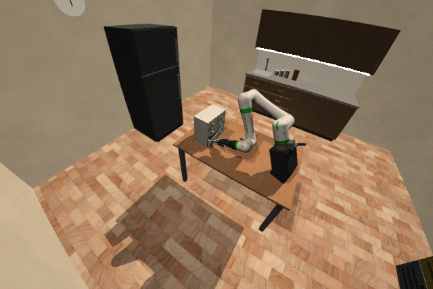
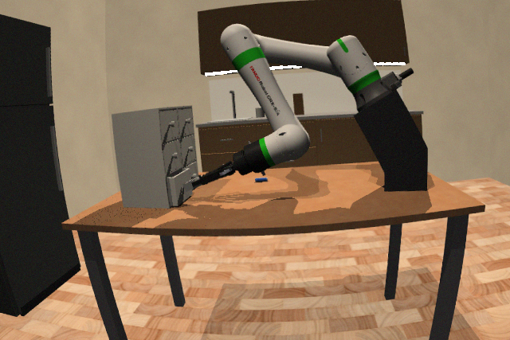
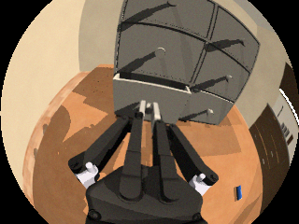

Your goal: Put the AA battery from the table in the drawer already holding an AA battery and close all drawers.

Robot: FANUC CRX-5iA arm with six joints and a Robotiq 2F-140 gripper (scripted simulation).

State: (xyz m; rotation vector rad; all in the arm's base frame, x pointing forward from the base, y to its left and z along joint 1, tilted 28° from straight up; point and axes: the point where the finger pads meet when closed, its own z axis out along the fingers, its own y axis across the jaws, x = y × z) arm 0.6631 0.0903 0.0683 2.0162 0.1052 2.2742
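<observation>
1. Battery [image 1: 241, 137], seen from the top view, is a tiny blue speck on the table [image 1: 223, 170], just behind the arm's wrist, well apart from the chest [image 1: 209, 124]. The gripper [image 1: 217, 141] reaches to the chest's lowest row.

2. From the exterior view, the blue battery [image 2: 260, 180] lies flat on the table [image 2: 312, 209], below the wrist. The gripper [image 2: 193, 181] is nearly closed, its tips at the handle of the bottom drawer [image 2: 179, 186], which stands partly out of the chest [image 2: 154, 155].

3. At the wrist view, the fingers are pinched close on the handle of the pulled drawer [image 3: 149, 90]. The battery [image 3: 238, 192] lies off to the right.
</observation>
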